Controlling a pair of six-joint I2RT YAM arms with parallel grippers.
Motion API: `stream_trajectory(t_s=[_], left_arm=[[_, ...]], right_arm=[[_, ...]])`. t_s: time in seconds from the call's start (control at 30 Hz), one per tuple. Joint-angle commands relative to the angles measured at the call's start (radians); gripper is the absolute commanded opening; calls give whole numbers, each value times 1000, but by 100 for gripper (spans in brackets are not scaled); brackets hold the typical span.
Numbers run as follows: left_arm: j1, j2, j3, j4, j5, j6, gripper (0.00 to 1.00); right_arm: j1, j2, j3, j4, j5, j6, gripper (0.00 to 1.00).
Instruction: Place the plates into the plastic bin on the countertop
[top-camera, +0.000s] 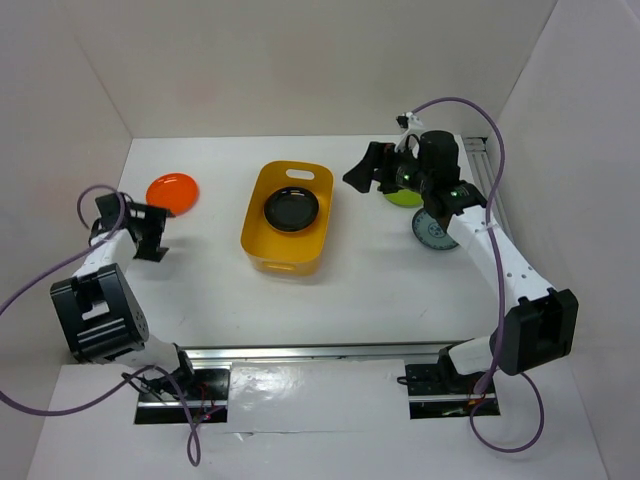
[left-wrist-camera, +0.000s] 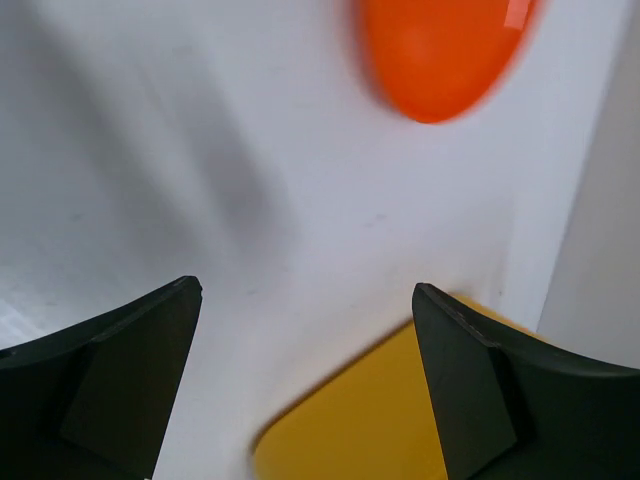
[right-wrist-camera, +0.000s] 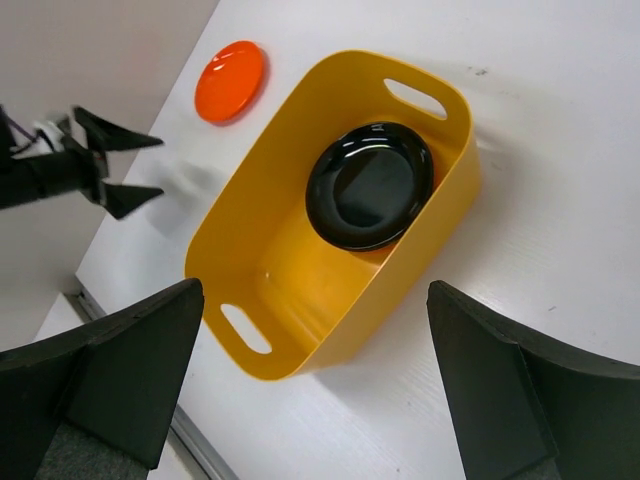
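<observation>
Container: the plastic bin (top-camera: 283, 256) is a yellow-orange, rounded-rectangular tub with smooth walls and a slot handle at each end. It stands mid-countertop (top-camera: 380, 275).

Contents: 1 glossy black plate (top-camera: 291, 209), round and shallow, lies flat on the bin floor toward the far end.

Outside the bin: 1 orange-red plate (top-camera: 172, 191) sits far left. 1 lime green plate (top-camera: 404, 198) is partly hidden beneath the right arm. 1 blue-patterned white plate (top-camera: 436, 231) lies just beside the green one; whether they touch cannot be told.

Left gripper (top-camera: 160, 233): released, fingers spread, holding nothing, near the orange-red plate and apart from it.

Right gripper (top-camera: 362, 170): released, fingers wide, holding nothing, raised between the bin and the green plate.
</observation>
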Motion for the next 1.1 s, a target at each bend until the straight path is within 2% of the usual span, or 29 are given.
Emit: stream_trajectory(t_s=[0.0,0.17,0.33,0.5,0.6,0.77,0.87,0.9,0.93,1.07], left_arm=[[66,-3,-88,140,34,-130,100],[113,87,-185,418,53,-177,100],[123,244,-176,544,79,-203,100],[111,412,-95,566,75,-197,99],[88,463,-30,531,64,-187,96],[51,520,19,474,15,-198,80],[20,520,45,427,-46,-209,57],[9,520,56,413,-46,-209,52],[9,537,68,402,-58,-209,52],[-11,578,123,345,-69,-227,19]], right_arm=[[11,-13,18,67,-63,-5,100],[40,-13,0,91,-141,-5,100],[62,-4,0,65,-137,-42,100],[62,-4,-11,21,-128,-60,100],[71,7,-2,-9,-100,-82,100],[71,44,30,-18,-91,-82,100],[71,73,58,-18,-91,-82,100],[71,85,67,-27,-91,-91,100],[71,85,81,-27,-91,-91,100],[71,105,90,-27,-91,-91,100]])
